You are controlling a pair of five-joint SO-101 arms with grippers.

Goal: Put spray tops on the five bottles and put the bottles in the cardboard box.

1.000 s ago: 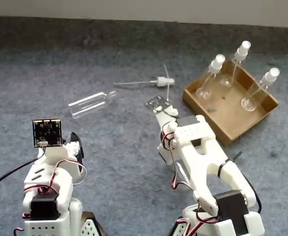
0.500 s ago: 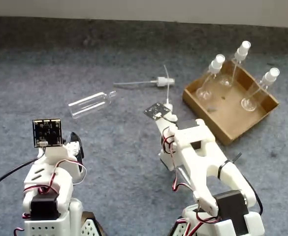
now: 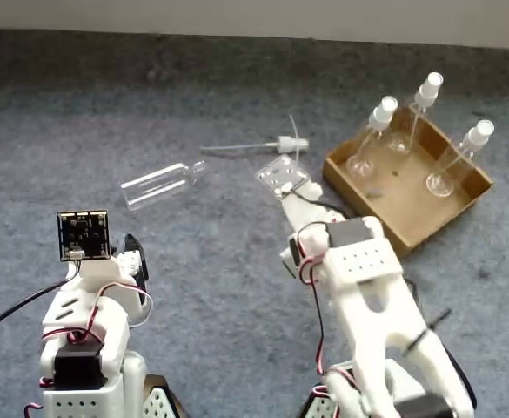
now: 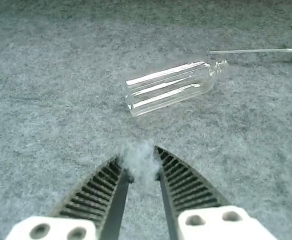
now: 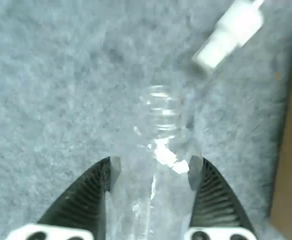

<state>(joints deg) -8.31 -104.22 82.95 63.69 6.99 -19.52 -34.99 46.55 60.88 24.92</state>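
While the right gripper [image 5: 150, 170] is clamping its fingers around a clear uncapped bottle [image 5: 158, 150], the bottle's threaded neck is pointing forward, away from the wrist. A white spray top [image 5: 228, 32] is lying on the grey carpet [image 3: 237, 87] just ahead of that neck, apart from it, with its thin tube trailing away to the side. The cardboard box [image 3: 406, 205] is sitting close beside this gripper, on the side away from the other arm. Three capped bottles [image 3: 381, 114] are standing upright in it along its far walls, and the rest of its floor is showing bare. The left gripper [image 4: 143, 172] is hanging over the carpet with its fingers only narrowly parted and nothing between them. Another uncapped bottle [image 4: 170, 87] is lying on its side ahead of its fingertips, well apart from them.
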